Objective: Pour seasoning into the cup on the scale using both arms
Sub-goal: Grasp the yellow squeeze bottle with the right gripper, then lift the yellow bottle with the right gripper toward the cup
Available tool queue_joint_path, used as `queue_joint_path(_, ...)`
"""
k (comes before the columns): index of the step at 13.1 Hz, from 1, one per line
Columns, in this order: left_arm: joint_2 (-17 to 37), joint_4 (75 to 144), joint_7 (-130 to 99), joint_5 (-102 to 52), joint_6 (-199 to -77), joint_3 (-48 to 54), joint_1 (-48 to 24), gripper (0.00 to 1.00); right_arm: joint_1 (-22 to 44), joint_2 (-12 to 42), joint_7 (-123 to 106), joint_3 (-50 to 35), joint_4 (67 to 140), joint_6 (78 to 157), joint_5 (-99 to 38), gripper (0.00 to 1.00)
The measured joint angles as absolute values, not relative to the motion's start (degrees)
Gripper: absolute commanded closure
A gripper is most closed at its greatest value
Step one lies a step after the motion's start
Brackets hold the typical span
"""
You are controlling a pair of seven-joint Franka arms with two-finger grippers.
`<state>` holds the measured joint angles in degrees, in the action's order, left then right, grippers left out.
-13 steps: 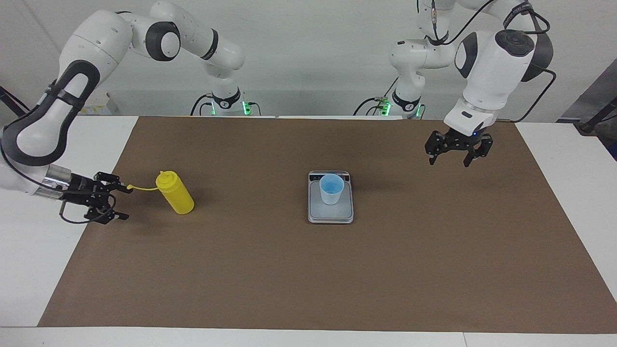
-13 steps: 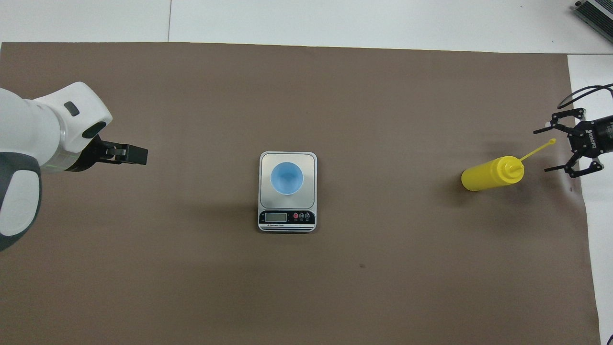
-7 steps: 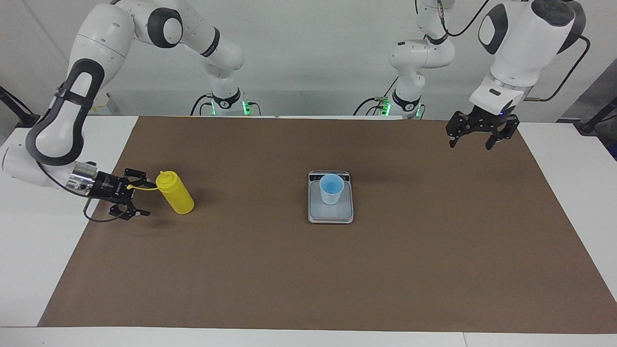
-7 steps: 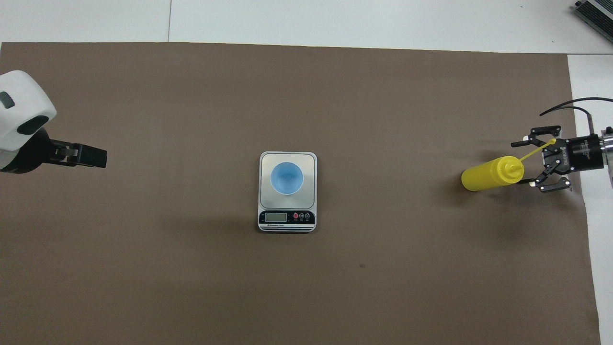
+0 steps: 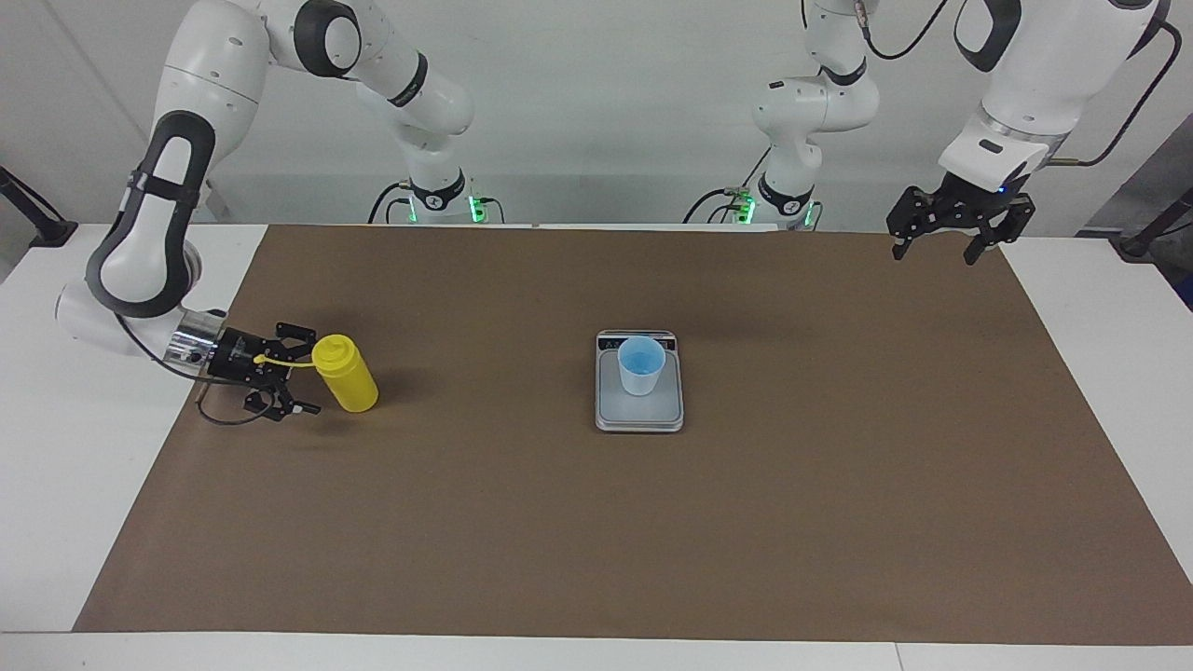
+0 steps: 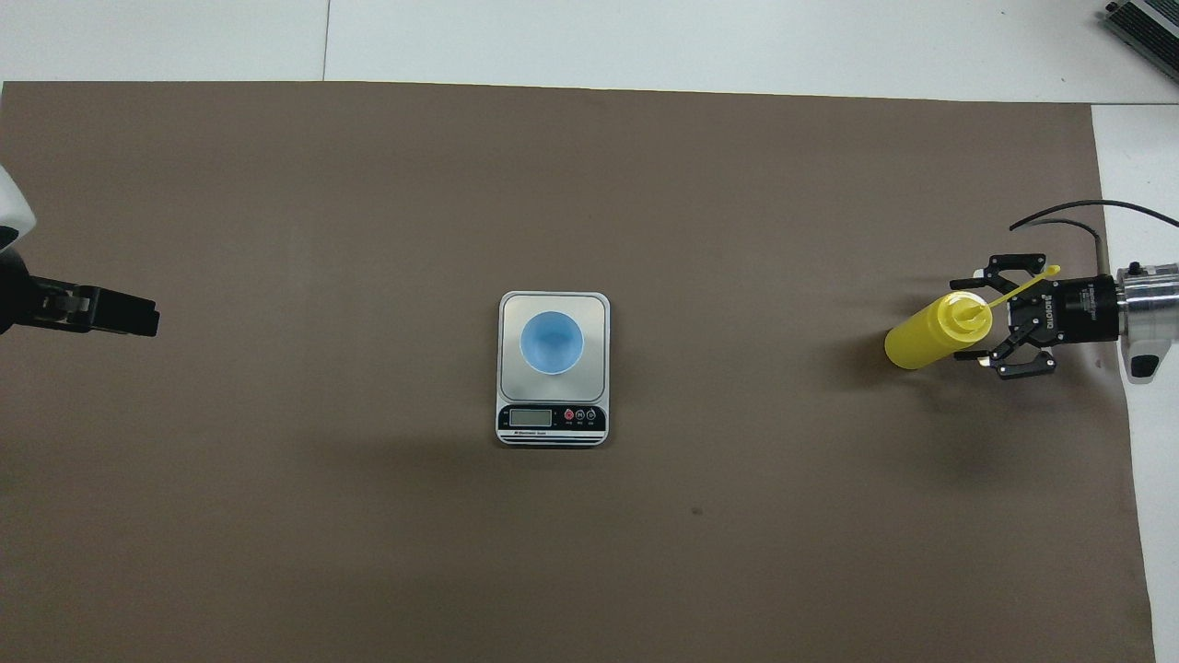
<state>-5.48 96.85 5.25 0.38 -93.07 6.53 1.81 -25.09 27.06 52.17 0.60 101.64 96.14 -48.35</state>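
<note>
Item: table scene, listed from my end outward. Right gripper (image 5: 296, 377): low at the right arm's end of the table, fingers apart, set around the nozzle end of the seasoning bottle (image 5: 347, 375) but not clamped on it; the cap strap (image 5: 280, 362) lies across the gripper. The bottle stands upright on the brown mat (image 5: 596, 540), long axis vertical, directly ahead of the fingers toward the table's middle, so I judge this arm much the nearer and the closing squeeze the coming move. Scale (image 5: 639, 410): mid-table, well apart from the bottle. Cup (image 5: 641, 365): upright on the scale's plate. Left gripper (image 5: 961, 228): fingers apart, empty, raised over the middle of the mat's edge at the left arm's end; I read this arm as waiting. Change from a second ago: the right gripper has advanced from beside the strap's tip to the bottle's top; the left gripper has lifted and drawn back toward its base.
</note>
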Motion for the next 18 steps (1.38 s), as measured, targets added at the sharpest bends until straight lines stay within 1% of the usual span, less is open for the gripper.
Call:
queue_joint_path(2, -5.6, 96.9, 5.4, 0.4, -92.9, 6.7, 1.8, 0.00, -25.1, 26.3, 50.9, 0.6, 103.6, 96.9, -48.4, 0.01)
queue_joint_path(6, -5.6, 96.9, 5.5, 0.4, -92.3, 7.0, 1.8, 0.00, -25.1, 25.1, 48.1, 0.6, 106.9, 97.0, -50.4, 0.09)
queue_joint_path(8, -5.6, 96.8, 5.5, 0.0, -92.3, 6.9, 1.8, 0.00, -25.1, 24.8, 47.4, 0.5, 107.5, 97.1, -50.7, 0.22)
queue_joint_path(9, -5.6, 96.8, 5.5, -0.9, -92.3, 6.7, 1.9, 0.00, -25.1, 24.6, 46.8, 0.4, 107.7, 97.1, -50.7, 0.38)
queue_joint_path(10, -5.6, 96.7, 5.5, -1.8, -92.4, 6.5, 1.9, 0.00, -24.9, 24.4, 45.7, 0.1, 107.8, 97.1, -50.7, 0.63)
queue_joint_path(13, -5.5, 96.4, 5.5, -2.5, -92.4, 6.3, 2.2, 0.00, -21.7, 23.7, 43.9, -0.1, 107.9, 97.8, -50.7, 0.96)
queue_joint_path(14, -5.3, 96.1, 5.5, -2.5, -92.3, 6.3, 2.6, 0.00, -20.0, 23.4, 44.1, -0.2, 107.9, 98.8, -50.7, 1.00)
queue_joint_path(16, -4.3, 94.9, 5.5, -2.5, -92.1, 6.3, 2.9, 0.00, -17.4, 22.6, 46.0, -0.2, 107.8, 103.1, -50.7, 1.00)
queue_joint_path(18, -3.2, 94.0, 5.6, -1.8, -92.1, 6.5, 2.8, 0.00, -14.3, 20.7, 50.0, -0.2, 107.8, 108.0, -50.7, 1.00)
